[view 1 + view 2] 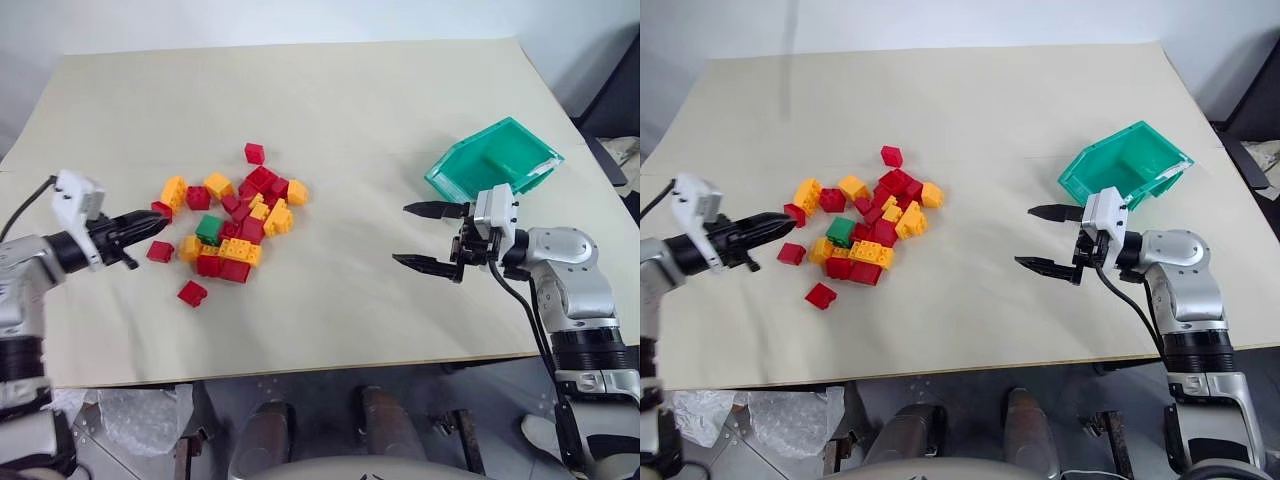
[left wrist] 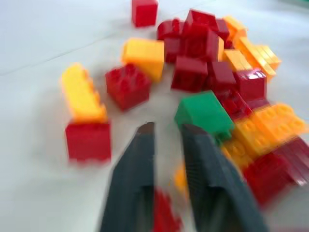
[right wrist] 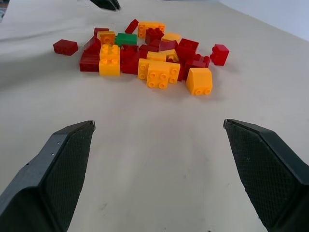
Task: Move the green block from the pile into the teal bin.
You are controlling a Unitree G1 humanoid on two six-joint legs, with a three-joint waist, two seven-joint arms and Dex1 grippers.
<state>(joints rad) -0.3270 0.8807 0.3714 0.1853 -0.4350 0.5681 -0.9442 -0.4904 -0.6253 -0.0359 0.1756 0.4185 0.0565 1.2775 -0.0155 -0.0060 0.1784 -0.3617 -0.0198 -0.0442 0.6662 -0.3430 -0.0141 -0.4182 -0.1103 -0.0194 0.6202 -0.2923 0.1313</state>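
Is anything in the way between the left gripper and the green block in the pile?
Partly. The small dark-green plastic brick sits inside the pile of red and yellow-orange toy bricks. Between it and the left gripper, a red brick lies at the fingertips and a yellow-orange brick touches the green one's near side. The gripper holds nothing.

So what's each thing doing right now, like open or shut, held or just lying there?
Green block: lying in the pile, not held.
Pile: loose on the table, a few red bricks apart from it.
Teal bin: upright, nothing seen inside.
Left gripper: beside the pile, fingers slightly apart, holding nothing.
Right gripper: wide open, holding nothing.
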